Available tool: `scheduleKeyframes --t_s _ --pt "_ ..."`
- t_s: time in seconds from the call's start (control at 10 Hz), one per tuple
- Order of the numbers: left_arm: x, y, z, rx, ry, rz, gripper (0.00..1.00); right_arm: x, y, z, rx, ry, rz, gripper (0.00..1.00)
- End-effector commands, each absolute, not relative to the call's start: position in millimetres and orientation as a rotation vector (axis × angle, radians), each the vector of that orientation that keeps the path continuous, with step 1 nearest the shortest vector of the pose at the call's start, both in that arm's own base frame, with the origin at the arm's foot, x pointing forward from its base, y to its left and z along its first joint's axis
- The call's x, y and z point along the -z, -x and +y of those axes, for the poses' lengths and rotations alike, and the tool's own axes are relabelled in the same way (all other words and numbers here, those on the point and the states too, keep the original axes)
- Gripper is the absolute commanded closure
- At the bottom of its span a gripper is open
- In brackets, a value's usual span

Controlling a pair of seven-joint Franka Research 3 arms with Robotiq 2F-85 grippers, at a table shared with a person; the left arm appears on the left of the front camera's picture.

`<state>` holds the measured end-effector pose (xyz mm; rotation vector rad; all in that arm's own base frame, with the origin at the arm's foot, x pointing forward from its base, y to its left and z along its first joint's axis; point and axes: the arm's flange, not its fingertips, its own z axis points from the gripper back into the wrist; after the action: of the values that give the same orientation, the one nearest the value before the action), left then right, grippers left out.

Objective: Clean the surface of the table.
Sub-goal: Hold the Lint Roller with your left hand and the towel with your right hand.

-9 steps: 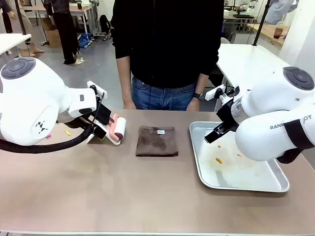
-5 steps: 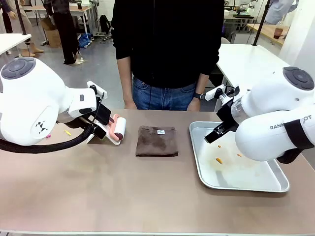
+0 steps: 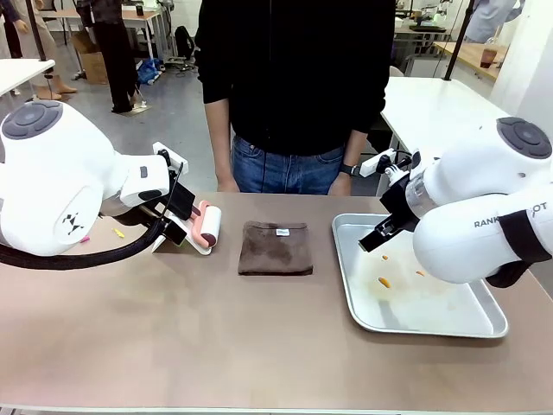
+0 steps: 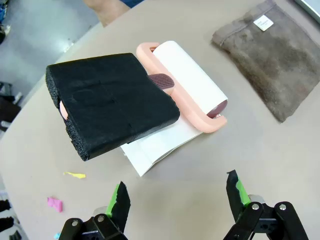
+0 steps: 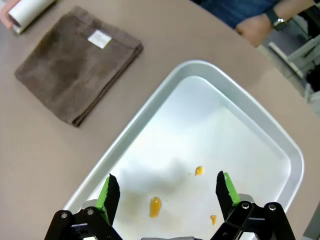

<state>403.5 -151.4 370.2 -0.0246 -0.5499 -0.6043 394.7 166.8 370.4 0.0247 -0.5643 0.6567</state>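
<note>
Beige table [image 3: 216, 346] runs under both arms. Left gripper [image 4: 176, 189] spread, empty, lint roller [image 4: 185, 85] just ahead; its black handle [image 4: 110, 115] lies roughly along the finger line. Right gripper [image 5: 166, 186] spread above tray [image 3: 344, 277]. Left arm nearer to roller.

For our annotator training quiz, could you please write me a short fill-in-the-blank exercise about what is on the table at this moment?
1. The folded cloth on the table, between the lint roller and the metal tray, is ____ in colour.
2. The small drops in the tray are ____.
3. The left gripper and the right gripper are both ____, holding nothing.
Missing words: brown; orange; open.
</note>
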Motion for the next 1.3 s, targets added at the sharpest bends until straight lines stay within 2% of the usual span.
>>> scheduleKeyframes --t_s 0.0,0.6,0.8,1.2 --pt "-370 -403 -152 0.605 0.024 -0.550 0.00 -371 -395 167 -0.656 -0.025 -0.565 0.00" --pt "-375 -400 -146 0.637 0.040 -0.530 0.00 -376 -394 163 -0.638 -0.003 -0.538 0.00" --pt "-401 -389 -126 0.652 0.135 -0.561 0.00 -402 -381 153 -0.662 -0.049 -0.559 0.00" --pt "-470 -356 -71 0.638 0.106 -0.584 0.00 -466 -351 120 -0.519 -0.140 -0.472 0.00"
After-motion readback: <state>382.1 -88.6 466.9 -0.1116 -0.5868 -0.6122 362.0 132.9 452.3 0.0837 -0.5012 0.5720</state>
